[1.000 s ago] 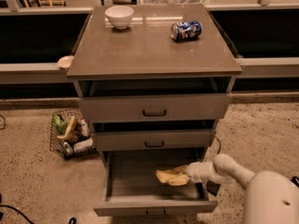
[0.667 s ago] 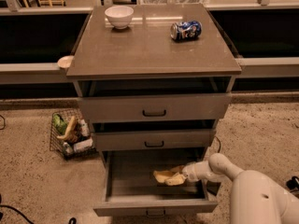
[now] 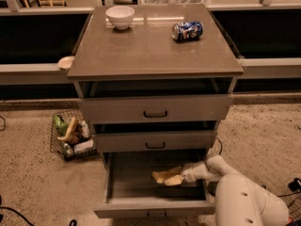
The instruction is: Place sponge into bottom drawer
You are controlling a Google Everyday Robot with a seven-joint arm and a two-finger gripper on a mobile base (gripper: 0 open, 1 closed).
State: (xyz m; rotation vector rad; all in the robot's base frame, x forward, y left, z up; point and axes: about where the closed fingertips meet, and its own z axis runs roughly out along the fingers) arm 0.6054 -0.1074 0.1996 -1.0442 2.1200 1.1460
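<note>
The pale yellow sponge (image 3: 163, 175) is inside the open bottom drawer (image 3: 155, 206), right of its middle, low over or on the tray floor. My gripper (image 3: 178, 177) reaches into the drawer from the right, over the drawer's right wall, and is opening at the sponge's right end. The white arm (image 3: 244, 199) fills the lower right corner. The two upper drawers (image 3: 155, 109) with black loop handles stand slightly pulled out above.
On the cabinet top (image 3: 141, 55) are a white bowl (image 3: 120, 16) at the back left and a blue soda can (image 3: 187, 30) on its side at the back right. A wire basket (image 3: 70, 135) of items stands on the floor at the cabinet's left.
The gripper and sponge have shifted slightly left and deeper into the bottom drawer; the arm has come closer to the camera and lower.
</note>
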